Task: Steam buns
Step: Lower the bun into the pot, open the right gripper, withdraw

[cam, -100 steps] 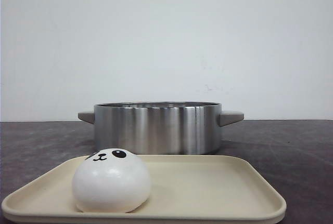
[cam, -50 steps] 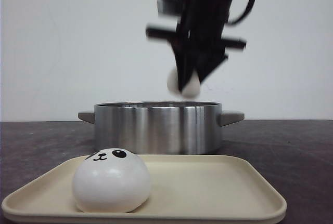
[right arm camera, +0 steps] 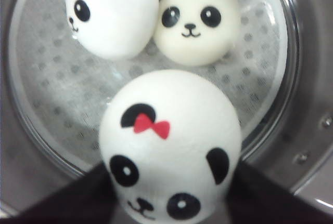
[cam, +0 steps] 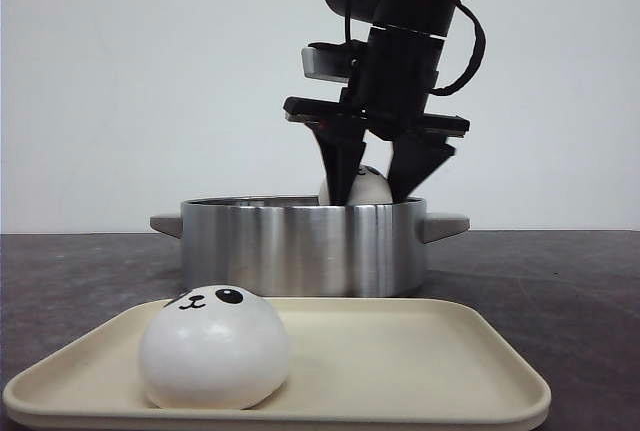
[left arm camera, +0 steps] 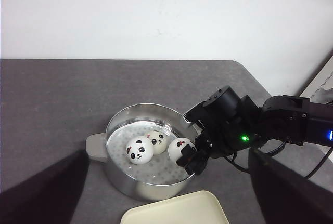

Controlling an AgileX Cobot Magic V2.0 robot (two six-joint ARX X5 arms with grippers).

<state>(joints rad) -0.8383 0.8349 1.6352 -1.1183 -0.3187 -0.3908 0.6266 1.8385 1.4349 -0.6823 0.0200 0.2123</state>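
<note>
A steel pot (cam: 300,246) stands behind a cream tray (cam: 420,361). One panda bun (cam: 213,348) lies on the tray's left side. My right gripper (cam: 370,189) is shut on a bun with a red bow (right arm camera: 170,146) and holds it at the pot's rim, over the right part of the perforated floor. The left wrist view shows it too (left arm camera: 180,148). Two more buns (right arm camera: 112,13) (right arm camera: 196,18) lie inside the pot. My left gripper (left arm camera: 166,200) is open and empty, high above the tray and pot; its fingers (left arm camera: 41,193) are dark blurs.
The pot has two grey side handles (cam: 445,224) (left arm camera: 96,146). The dark table's far edge (left arm camera: 156,60) meets a white wall. The tray's right half holds nothing. The right arm (left arm camera: 276,125) reaches in over the table from the right.
The right arm has come into the front view from above with a bun in its jaws and has lowered it to the pot's rim. The bun on the tray has not moved.
</note>
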